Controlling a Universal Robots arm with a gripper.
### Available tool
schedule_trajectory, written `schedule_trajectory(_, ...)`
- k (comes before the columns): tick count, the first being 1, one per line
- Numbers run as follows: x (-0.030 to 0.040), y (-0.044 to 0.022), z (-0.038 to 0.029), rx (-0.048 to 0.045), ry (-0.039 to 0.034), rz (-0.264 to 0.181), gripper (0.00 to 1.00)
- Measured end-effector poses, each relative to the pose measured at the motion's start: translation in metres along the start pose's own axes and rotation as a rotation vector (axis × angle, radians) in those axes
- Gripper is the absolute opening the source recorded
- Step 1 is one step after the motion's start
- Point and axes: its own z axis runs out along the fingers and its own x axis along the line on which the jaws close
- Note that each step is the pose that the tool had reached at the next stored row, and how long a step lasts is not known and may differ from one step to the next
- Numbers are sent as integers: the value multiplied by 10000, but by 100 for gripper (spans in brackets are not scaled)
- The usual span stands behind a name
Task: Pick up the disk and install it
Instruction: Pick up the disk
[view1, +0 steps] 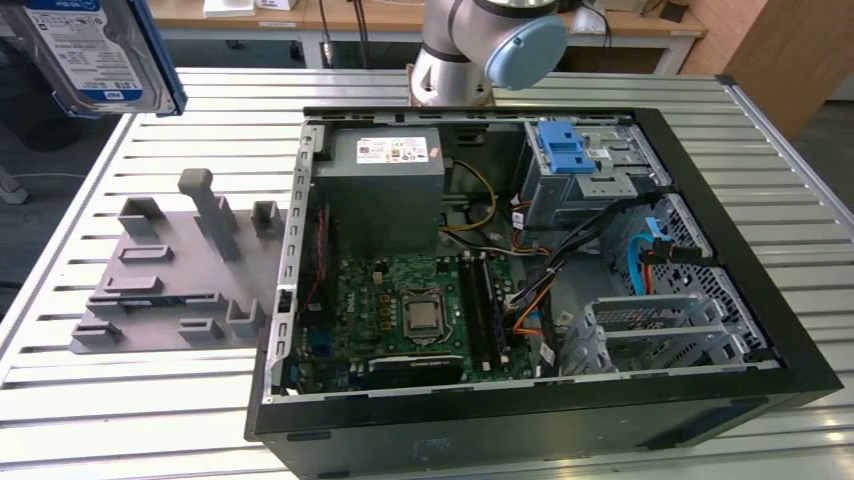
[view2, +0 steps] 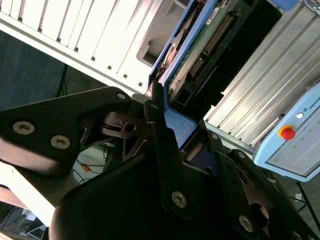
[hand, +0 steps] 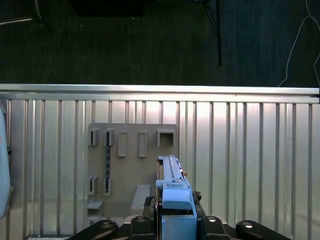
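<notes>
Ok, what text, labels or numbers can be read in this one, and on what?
Nothing can be quoted.
Blue-and-white label on the silver-grey rectangular hard disk held in the gripper: print too small to read.
White sticker on the grey metal box: too small to read.
Light blue control pendant, second wrist view: lettering cut off at the edge.

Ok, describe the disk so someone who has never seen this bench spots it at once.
Start at the open computer case on the slatted table. Toward the exterior view's upper left, over the grey fixture, the gripper holds a flat slab. That is the disk: silver-grey, blue-and-white label, blue rails, unlike the larger grey box in the case.
</notes>
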Motion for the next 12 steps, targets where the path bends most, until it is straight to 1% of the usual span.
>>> schedule_trajectory(4, 0, -36, 0, 0, 0, 1, 36)
schedule_trajectory(12, 0, -47, 0, 0, 0, 1, 36)
